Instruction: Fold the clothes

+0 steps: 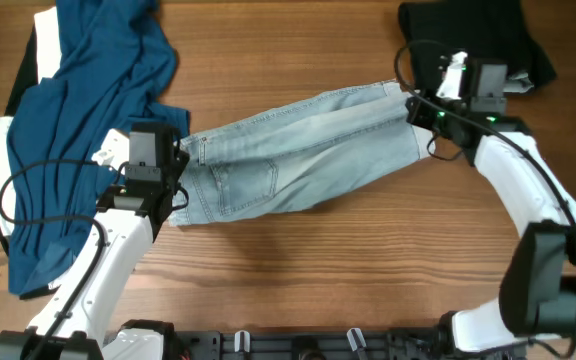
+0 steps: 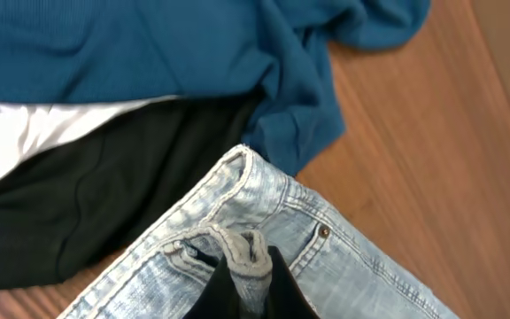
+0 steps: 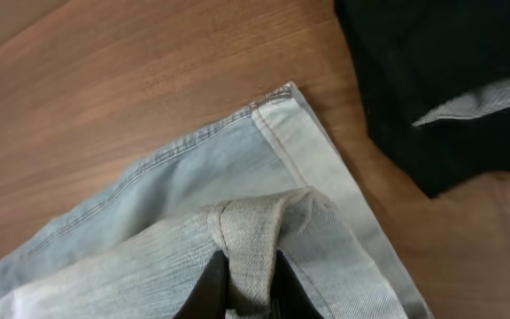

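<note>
step: judging by the two-end hold, fold one leg over the other, lengthwise; move both ends level, with the denim taut and no twist.
left gripper [image 2: 248,282]: clenched on the waistband, bottom centre of its view.
right gripper [image 3: 248,283]: clenched on a bunched hem.
denim shorts [image 1: 298,160]: mid-desk [image 1: 318,285], stretched between both grippers.
neighbours: blue top [image 1: 98,70] upper left, black garment [image 1: 468,30] upper right.

No text, label, brand, number or sign can be read in any of the views. A small metal rivet [image 2: 323,231] is seen on the pale denim garment [image 1: 298,150], but it is too small for any lettering on it to be made out.
</note>
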